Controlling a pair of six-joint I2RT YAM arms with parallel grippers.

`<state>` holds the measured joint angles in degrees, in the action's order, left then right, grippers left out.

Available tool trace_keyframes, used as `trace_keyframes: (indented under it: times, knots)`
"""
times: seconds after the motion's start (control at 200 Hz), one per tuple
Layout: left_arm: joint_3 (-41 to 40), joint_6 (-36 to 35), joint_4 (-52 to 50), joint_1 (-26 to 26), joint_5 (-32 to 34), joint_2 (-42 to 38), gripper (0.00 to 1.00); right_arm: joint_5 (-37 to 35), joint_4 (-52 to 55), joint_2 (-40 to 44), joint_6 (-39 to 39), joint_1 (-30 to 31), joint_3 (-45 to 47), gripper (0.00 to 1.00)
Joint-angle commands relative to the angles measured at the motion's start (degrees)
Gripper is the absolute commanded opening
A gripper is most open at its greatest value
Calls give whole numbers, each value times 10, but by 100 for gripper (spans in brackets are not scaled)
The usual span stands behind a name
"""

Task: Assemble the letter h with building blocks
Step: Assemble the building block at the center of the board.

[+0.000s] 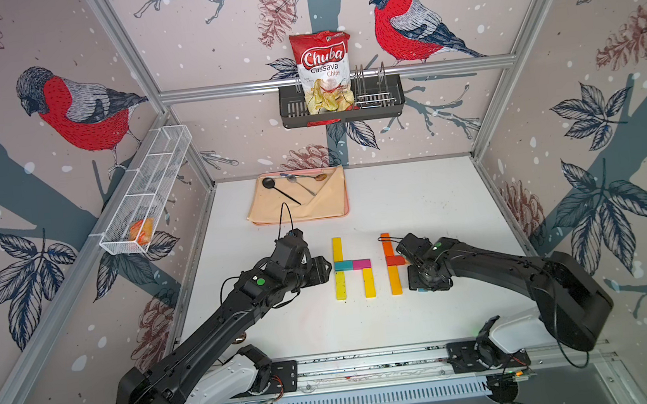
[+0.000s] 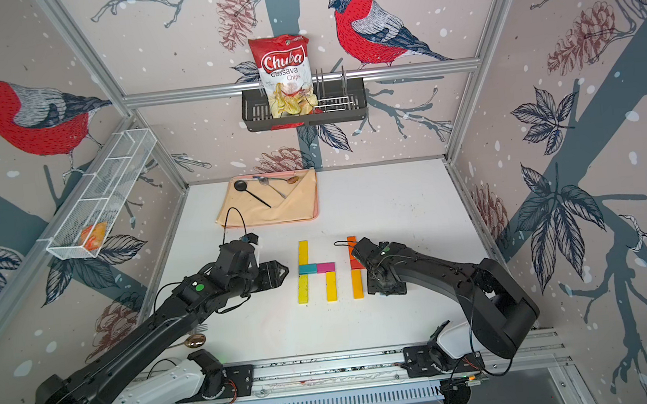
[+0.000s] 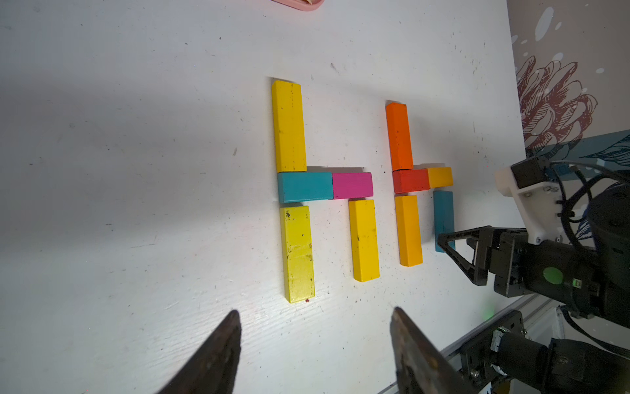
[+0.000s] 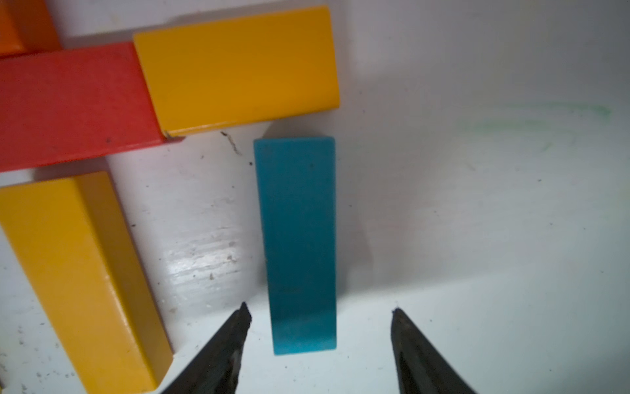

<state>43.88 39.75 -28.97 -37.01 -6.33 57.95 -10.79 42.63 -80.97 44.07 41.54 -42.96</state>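
Ten blocks (image 3: 364,240) lie flat in two h shapes on the white table (image 1: 415,202): three yellow, two amber, two teal, one each orange, red, magenta. The left gripper (image 3: 315,310) is spread and empty; the right gripper (image 4: 319,307) is spread astride a teal block (image 4: 296,238) without touching it, within bird-patterned walls (image 1: 227,147)

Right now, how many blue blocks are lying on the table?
2. One teal block sits in the crossbar of the yellow letter; the other teal block is the orange letter's short leg. More may be hidden.
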Motion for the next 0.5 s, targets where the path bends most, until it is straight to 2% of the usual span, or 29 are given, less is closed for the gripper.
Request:
trace_keyframes:
  times: [0.0,0.495]
  knots:
    - [0,2,7,0,-4,-2,68,-13,14,9,15,-6,6,66]
    - [1,2,3,1,0,-5,68,-12,5,12,-1,-33,3,61]
